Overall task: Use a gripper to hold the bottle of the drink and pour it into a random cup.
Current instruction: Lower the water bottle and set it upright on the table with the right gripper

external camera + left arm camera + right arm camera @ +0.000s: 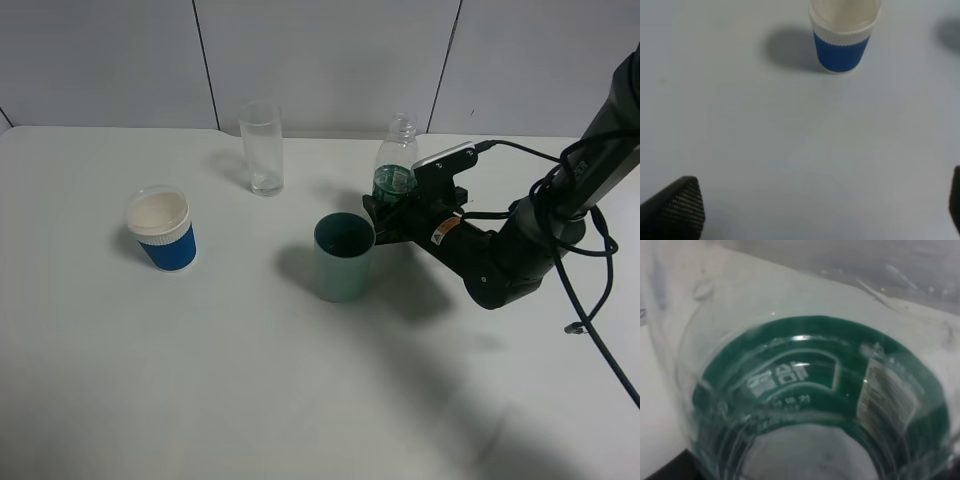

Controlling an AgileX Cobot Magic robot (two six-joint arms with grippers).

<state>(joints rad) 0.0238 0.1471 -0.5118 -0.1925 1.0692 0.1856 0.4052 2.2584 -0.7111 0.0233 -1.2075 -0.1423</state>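
Observation:
A small clear bottle of the drink (396,160) with a dark green label and no cap stands upright right of centre in the exterior high view. My right gripper (392,215) is shut on its lower part. Its green label fills the right wrist view, where the bottle (805,390) sits very close to the lens. Just in front and left of the bottle stands the teal-green cup (342,257), upright and apart from it. In the left wrist view my left gripper (822,210) hangs open over bare table, with both fingertips (677,207) showing at the edges.
A blue ribbed paper cup (162,229) with a white rim stands at the left, also seen as the paper cup (842,35) in the left wrist view. A tall clear glass (262,148) stands at the back. Black cables (590,290) trail from the right arm.

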